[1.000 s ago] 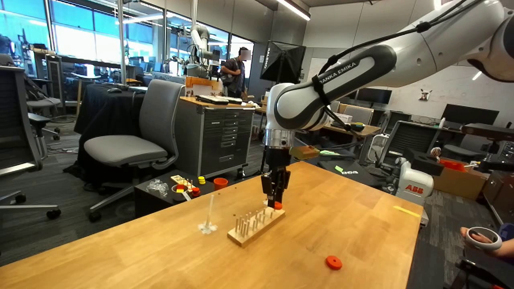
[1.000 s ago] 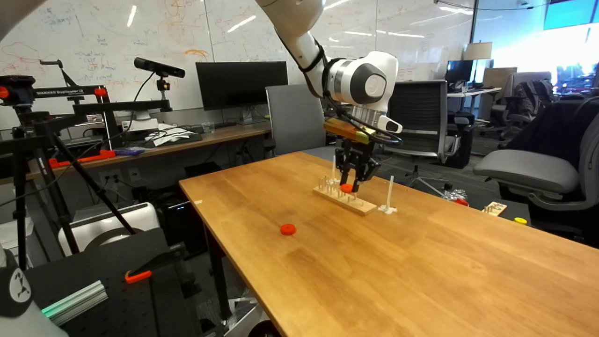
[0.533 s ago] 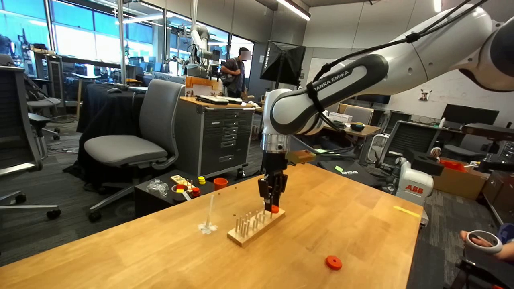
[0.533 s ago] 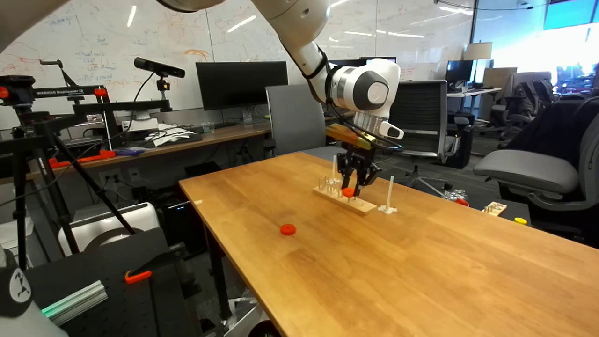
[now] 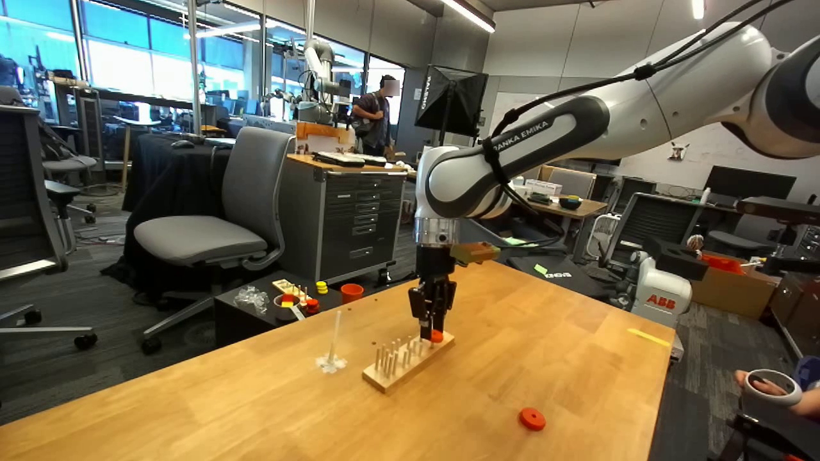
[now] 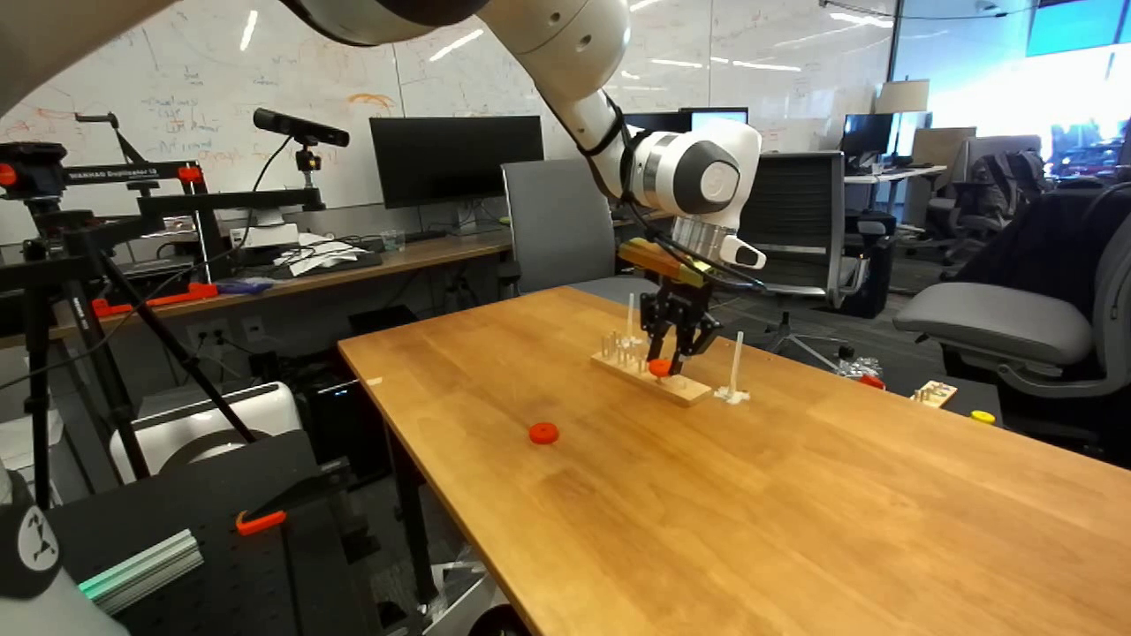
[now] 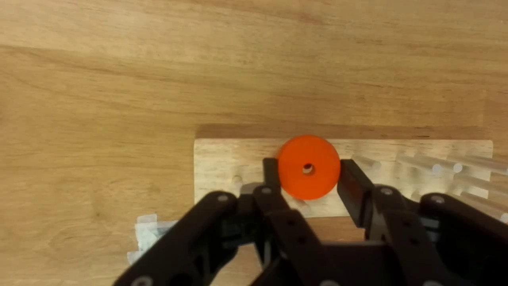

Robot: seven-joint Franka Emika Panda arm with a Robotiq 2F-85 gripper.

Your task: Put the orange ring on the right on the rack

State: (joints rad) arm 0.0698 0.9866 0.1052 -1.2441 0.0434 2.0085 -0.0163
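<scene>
Gripper (image 7: 310,171): pinching orange ring (image 7: 295,167)
Rack (image 7: 216,161): left half under ring, wrist view; likely placing
Pegs (image 7: 418,163): next, centre ring on one, lower

Wide open over the bare tabletop (image 5: 500,378) between the rack (image 7: 216,159) and the loose ring (image 5: 532,419). Hemmed in beside the gripper (image 7: 310,171) by a cluster of upright pegs (image 7: 436,169), and near both rack ends by thin upright stands (image 6: 736,364).

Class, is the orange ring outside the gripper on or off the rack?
Off: in both exterior views, that loose ring lies flat on the table, apart from the rack.
</scene>
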